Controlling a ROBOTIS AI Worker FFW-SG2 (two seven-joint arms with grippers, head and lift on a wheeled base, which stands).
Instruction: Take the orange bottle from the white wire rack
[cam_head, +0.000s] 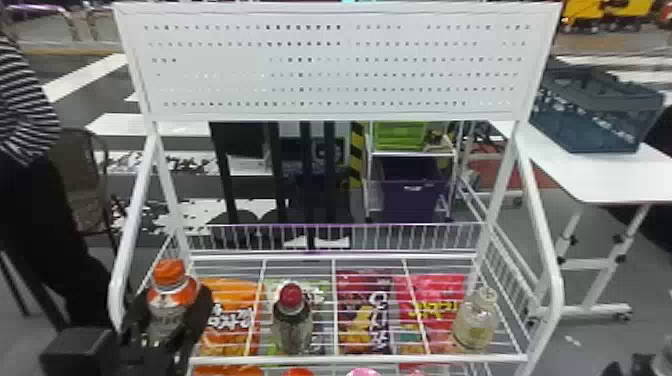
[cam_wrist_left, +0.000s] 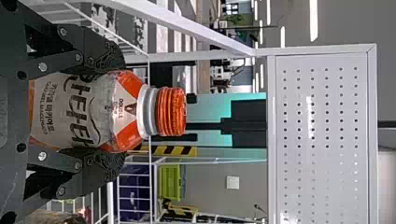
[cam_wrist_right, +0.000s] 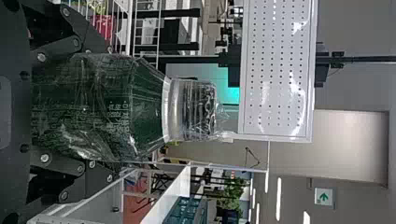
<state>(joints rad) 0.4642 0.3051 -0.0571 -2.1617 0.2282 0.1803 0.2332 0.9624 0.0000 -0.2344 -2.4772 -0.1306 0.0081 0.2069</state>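
Grey floor (cam_head: 600, 345) beyond white wire rack (cam_head: 360, 358). Left claw (cam_wrist_left: 112, 110) closed round orange bottle (cam_head: 171, 300), rack's left; next, draw clear. Right claw (cam_wrist_right: 110, 112) seemingly clamps green bottle (cam_wrist_right: 123, 108).

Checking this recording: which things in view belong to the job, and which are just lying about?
Part of the job:
- orange bottle
- left tool, gripping it
- white wire rack

Not part of it:
- red-capped bottle
- pale bottle
- snack bags
- dark green bottle, held in the right tool
- crate
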